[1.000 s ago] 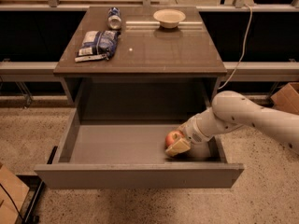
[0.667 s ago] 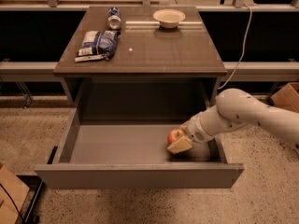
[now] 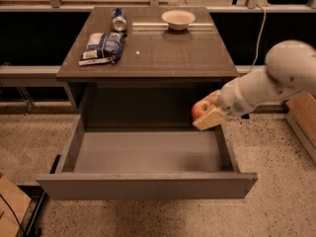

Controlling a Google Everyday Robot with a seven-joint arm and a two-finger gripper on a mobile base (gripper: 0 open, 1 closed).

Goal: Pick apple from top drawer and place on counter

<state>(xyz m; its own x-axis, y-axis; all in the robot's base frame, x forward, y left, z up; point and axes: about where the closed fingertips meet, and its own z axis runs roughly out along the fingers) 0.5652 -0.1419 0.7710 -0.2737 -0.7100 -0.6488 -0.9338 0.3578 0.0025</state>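
You had the end effector (image 3: 205, 112) clamped on the apple (image 3: 198, 109). One pale finger (image 3: 210, 118) pressed against the fruit's lower right side and the other showed just behind it. The apple hung in the air, clear of the drawer floor. It sat over the rear right corner of the top drawer (image 3: 148, 184), below the front edge of the counter (image 3: 163, 53) and against the dark opening of the cabinet. Its red skin faced the camera, with a lighter patch toward the top.

Your white arm (image 3: 269, 80) reached in from the right side, slanting down and left toward the fruit. The top drawer stood pulled fully out, its grey floor bare and its flat front panel nearest the camera.

On the counter, a pale shallow bowl (image 3: 178, 19) rested near the back edge, right of centre. A can (image 3: 118, 19) lay on its side at the back left. A crumpled blue and white bag (image 3: 102, 47) lay just in front of the can, close to the left edge. Bowl and bag were well apart.
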